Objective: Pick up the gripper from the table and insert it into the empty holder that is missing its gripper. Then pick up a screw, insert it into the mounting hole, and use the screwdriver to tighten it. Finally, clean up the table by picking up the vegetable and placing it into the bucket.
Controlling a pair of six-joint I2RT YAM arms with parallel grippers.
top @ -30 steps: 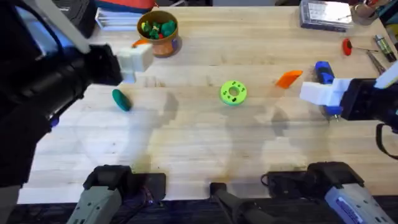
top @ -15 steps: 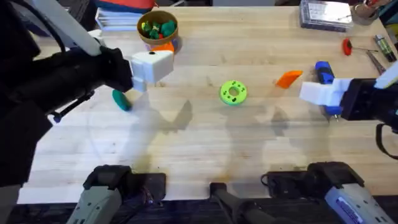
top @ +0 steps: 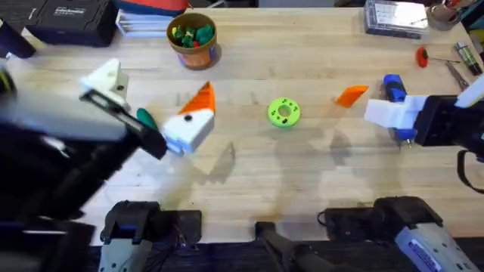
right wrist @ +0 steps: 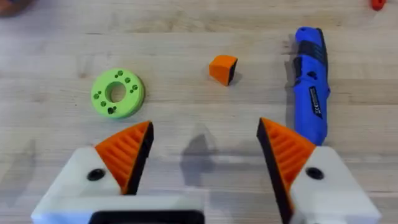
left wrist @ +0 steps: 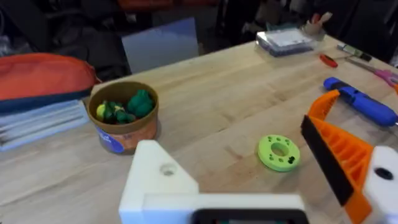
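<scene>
Your left gripper [top: 189,121] hangs over the table's left-centre beside the vegetable [top: 145,118], carrying one orange finger; it is open. Bucket [top: 192,38] sits behind. Farther right, the loose orange wedge [top: 351,94], then the screwdriver [top: 395,92] beside your right gripper [right wrist: 202,155], fingers spread, empty.

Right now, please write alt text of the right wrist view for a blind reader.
The right tool hangs open over a wooden table, its orange ribbed fingers spread wide. Beyond it lie a blue screwdriver, a small orange wedge and a green ring-shaped disc.
</scene>
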